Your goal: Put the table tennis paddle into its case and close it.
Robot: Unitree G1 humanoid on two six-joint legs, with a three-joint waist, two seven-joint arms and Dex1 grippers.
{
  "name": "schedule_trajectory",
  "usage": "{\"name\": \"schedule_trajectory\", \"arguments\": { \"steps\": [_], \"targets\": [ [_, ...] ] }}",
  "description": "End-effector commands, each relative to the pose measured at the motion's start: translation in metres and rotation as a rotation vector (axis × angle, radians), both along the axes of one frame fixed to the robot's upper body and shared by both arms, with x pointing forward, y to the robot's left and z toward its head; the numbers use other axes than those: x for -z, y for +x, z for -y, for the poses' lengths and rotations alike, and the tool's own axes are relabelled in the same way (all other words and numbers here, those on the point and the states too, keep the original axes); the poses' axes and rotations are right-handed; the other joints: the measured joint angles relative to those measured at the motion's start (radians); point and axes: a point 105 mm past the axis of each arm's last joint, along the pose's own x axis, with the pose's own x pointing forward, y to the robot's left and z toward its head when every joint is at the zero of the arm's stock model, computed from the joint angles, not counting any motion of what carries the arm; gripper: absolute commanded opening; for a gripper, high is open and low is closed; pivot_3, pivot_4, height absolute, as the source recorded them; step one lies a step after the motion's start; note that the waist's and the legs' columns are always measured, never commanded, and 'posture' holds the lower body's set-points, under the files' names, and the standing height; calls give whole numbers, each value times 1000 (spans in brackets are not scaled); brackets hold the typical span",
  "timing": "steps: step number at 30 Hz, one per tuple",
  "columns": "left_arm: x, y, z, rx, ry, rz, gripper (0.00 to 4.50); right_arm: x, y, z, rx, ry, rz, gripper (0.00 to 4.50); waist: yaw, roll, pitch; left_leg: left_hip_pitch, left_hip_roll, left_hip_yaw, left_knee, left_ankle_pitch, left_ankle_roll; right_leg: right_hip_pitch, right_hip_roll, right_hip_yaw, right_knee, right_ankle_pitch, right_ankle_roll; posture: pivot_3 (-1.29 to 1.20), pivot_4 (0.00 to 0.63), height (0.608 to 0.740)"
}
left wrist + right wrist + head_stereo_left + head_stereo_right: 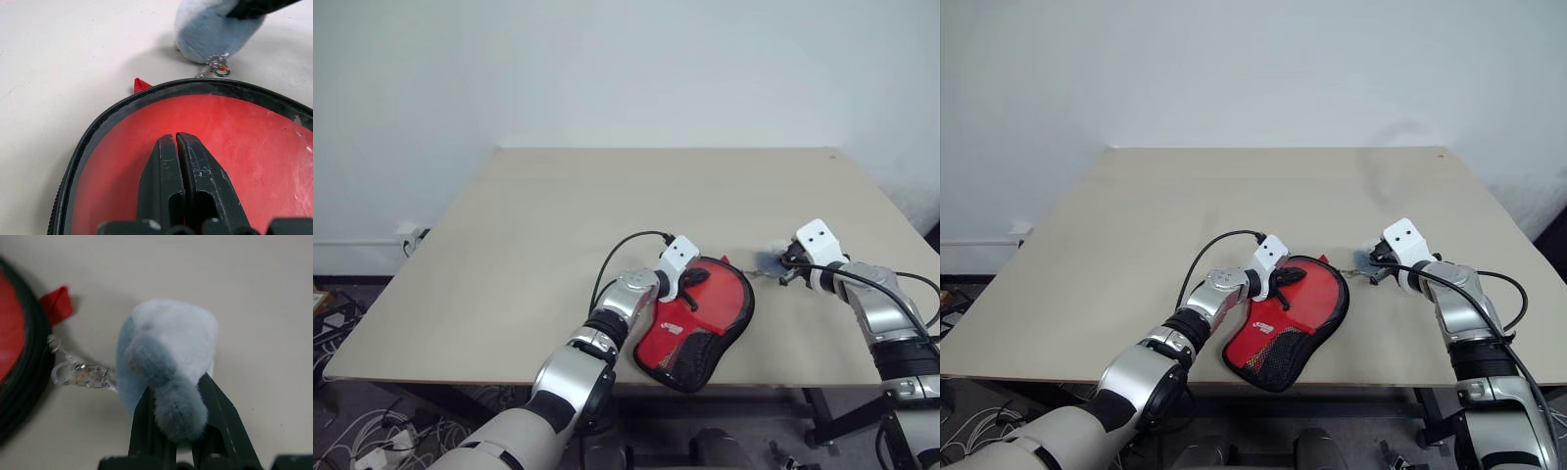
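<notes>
**Two grippers at one red paddle case, near front edge of table**

Landmark: the case (697,323), a paddle-shaped soft zip cover, red outside with black edging and a black mesh patch at its narrow end. It lies flat on the beige rectangular table (558,215), close to the table's front edge, narrow end toward that edge.

Item 1. Left gripper (176,139), two black fingers. Jaws pressed together, no gap between the tips, nothing between them. Tips rest on the case's red upper face, on its wide round part.

Item 2. Right gripper (173,404), two black fingers. Nearly closed, clamped on a small fluffy pale-blue and grey plush charm (166,362). It sits just beside the case, off the wide end on the right-arm side, above the table top.

Item 3. Plush charm. Joined to the case's black rim by a short silver chain with a clear clasp (78,373). The chain spans the small gap between charm and case.

Item 4. Small red fabric tab (57,303). Projects from the case's black edge, near where the chain attaches.

Item 5. Table tennis paddle. Not distinguishable from outside the case; whether it lies within cannot be told.

Item 6. Case zip. Rim looks shut along the visible wide end.
</notes>
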Motion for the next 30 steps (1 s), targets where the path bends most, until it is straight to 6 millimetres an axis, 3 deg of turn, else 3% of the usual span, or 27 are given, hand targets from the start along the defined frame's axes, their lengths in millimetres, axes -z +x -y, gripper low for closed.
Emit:
{"name": "schedule_trajectory", "arguments": {
  "steps": [1, 13, 22, 30],
  "targets": [
    [50, -18, -22, -37, 121, -156, 0, -15, -6, 10, -18, -52, 22, 26, 2, -1, 0, 0, 0, 0, 0, 0, 0, 0, 0, 0, 0, 0, 0, 0, 0, 740],
    [50, -18, -22, -39, 120, -157, 0, -15, -36, 28, -118, -130, -51, 26, 6, -1, 0, -1, 1, 0, -2, -1, 1, 4, 0, -1, -11, 0, 0, 0, 0, 740],
    [50, -18, -21, -37, 122, -157, 0, -8, -69, 17, -262, -126, -120, 26, 24, -2, 0, 0, 1, 1, -3, -2, 2, 5, 0, -1, -13, 0, 1, 0, 0, 740],
    [51, -19, -21, -33, 124, -157, 0, -8, -87, 14, -327, -101, -163, 26, 26, -2, 0, 0, 1, 1, -3, -3, 1, 5, -1, -1, -13, 0, 1, 0, 0, 740]
  ]
}}
